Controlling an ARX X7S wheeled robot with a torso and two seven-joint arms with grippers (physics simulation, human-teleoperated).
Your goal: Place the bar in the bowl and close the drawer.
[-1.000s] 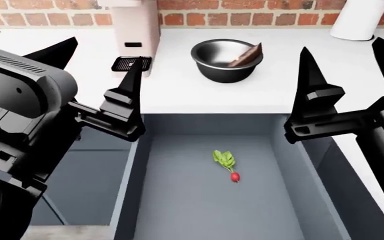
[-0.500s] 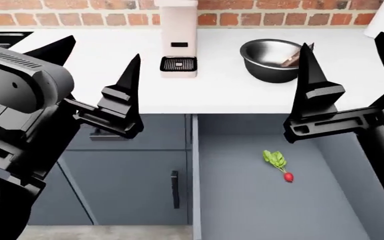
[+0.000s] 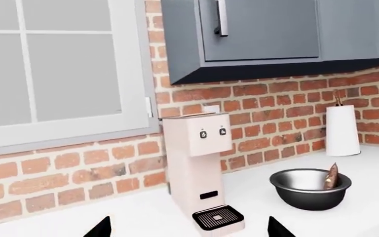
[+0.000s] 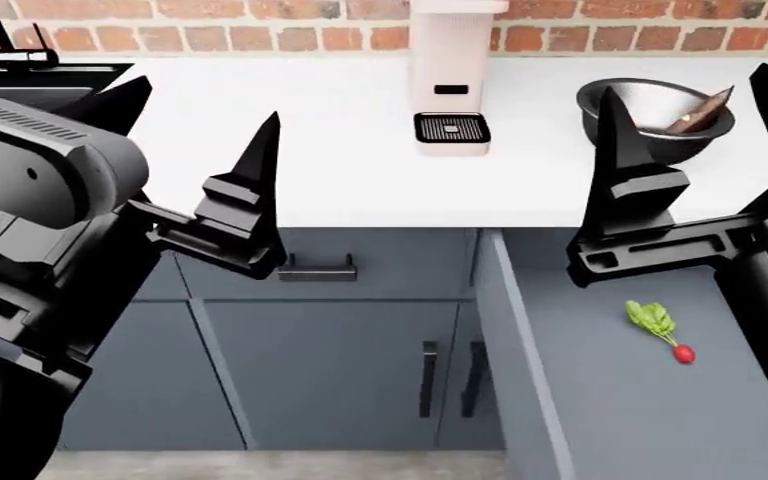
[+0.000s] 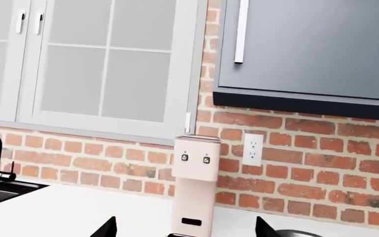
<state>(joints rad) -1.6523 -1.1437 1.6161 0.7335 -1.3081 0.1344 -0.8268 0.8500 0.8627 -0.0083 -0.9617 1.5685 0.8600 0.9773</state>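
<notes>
While the whole view has swung left, leaving the open drawer [image 4: 651, 400] right of the coffee machine [image 4: 451, 70], both empty claws, left claw [image 4: 177, 170] and right claw [image 4: 698, 165], gape, and the bar [image 4: 699, 111] leans inside the bowl [image 4: 651, 150], so closing remains.

Bar [image 4: 702, 109] tilted in bowl [image 4: 624, 103]; drawer [image 4: 651, 400] open.

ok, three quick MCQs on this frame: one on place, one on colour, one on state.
1. Where is the bar?
A. in the bowl
B. in the drawer
C. on the floor

2. What colour is the coffee machine?
A. black
B. pale pink
C. green

3. What state is the drawer in?
A. shut
B. open
C. removed

A: the bar leans inside the bowl.
B: its body is pale pink against the brick.
B: the interior shows, with a radish lying in it.
</notes>
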